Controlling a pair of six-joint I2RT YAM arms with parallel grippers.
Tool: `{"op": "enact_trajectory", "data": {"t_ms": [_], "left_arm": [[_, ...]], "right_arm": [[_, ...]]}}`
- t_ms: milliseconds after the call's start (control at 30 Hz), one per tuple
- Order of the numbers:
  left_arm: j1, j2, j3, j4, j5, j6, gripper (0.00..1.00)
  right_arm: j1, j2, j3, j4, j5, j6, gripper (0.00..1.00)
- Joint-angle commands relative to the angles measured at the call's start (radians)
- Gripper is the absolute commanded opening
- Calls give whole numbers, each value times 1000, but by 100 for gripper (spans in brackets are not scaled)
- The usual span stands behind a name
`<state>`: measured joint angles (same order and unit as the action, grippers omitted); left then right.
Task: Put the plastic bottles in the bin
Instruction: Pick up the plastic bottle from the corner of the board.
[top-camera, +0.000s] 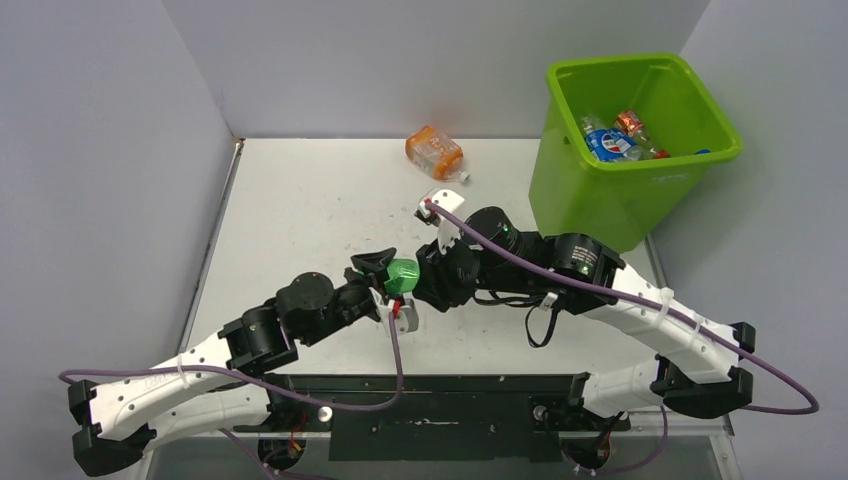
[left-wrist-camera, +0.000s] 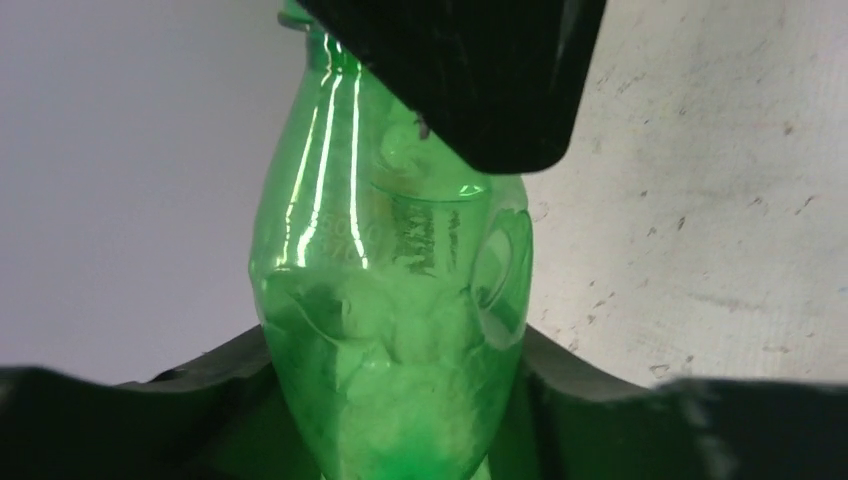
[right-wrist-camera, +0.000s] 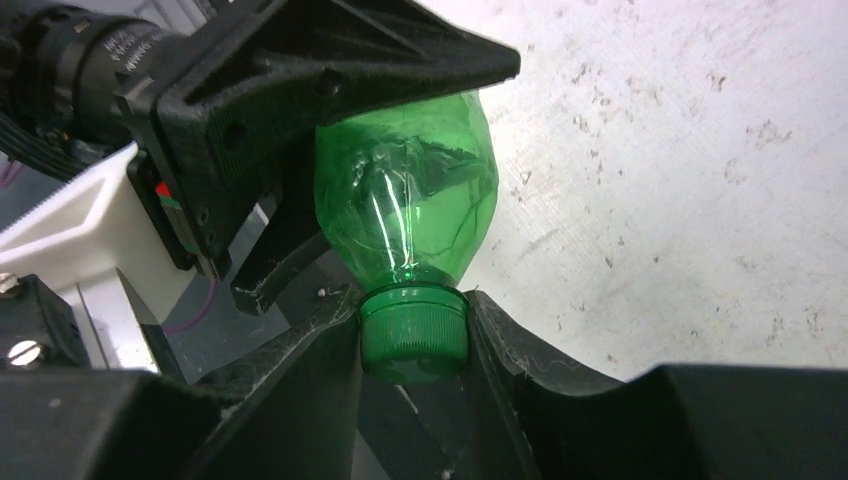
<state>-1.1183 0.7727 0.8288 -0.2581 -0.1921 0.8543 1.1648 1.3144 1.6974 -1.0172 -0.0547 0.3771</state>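
A small green bottle (top-camera: 403, 276) hangs between both grippers over the middle of the table. My right gripper (right-wrist-camera: 413, 325) is shut on its green cap (right-wrist-camera: 413, 338), and the body (right-wrist-camera: 410, 205) points away from the wrist. My left gripper (left-wrist-camera: 395, 350) is closed around the crumpled lower body (left-wrist-camera: 400, 300), with a finger pressing on each side. In the top view the left gripper (top-camera: 385, 275) meets the right gripper (top-camera: 428, 278) at the bottle. An orange-tinted bottle (top-camera: 435, 152) lies at the table's far edge. The lime-green bin (top-camera: 600, 200) at far right holds several bottles (top-camera: 610, 143).
Grey walls close in the table on the left, back and right. The bin stands at the table's far right corner, just beyond the right arm's elbow (top-camera: 580, 258). Purple cables (top-camera: 390, 390) trail from both wrists over the near edge.
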Motion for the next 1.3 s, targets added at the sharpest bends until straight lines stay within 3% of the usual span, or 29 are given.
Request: {"op": "enact_trajectory", "data": {"t_ms": [0,67,100,200,433,667,833,1133,1200,1233,1267], "left_arm": [[-5,-8,-4,140,7,-128,26],[-5,-16,-12,163,31,-186,9],[-5,-23,-20,182,36,-221,0],[-5,-26,-41,241,29,-365,0],[-6,37,-55,313,55,-592,0],[-6,72,-25,295,48,-676,0],[-6,70,-47,312,46,-707,0],[-6,22,-109,410,75,-732,0],[-6,16,-111,411,76,-729,0],[-6,9,-115,414,75,-725,3],[-6,1,-125,424,74,-718,17]], "right_arm": [[7,-87,-39,165,51,-1,25],[9,-143,-83,235,93,3,58],[10,-169,-110,278,105,4,70],[12,-273,-246,451,156,27,85],[14,-448,-566,881,244,79,88],[22,-443,-695,1131,276,100,87],[34,-384,-700,1166,301,114,78],[39,-331,-687,1129,350,138,34],[39,-321,-676,1104,350,137,15],[39,-322,-670,1095,356,135,7],[39,-326,-660,1076,364,129,6]]}}
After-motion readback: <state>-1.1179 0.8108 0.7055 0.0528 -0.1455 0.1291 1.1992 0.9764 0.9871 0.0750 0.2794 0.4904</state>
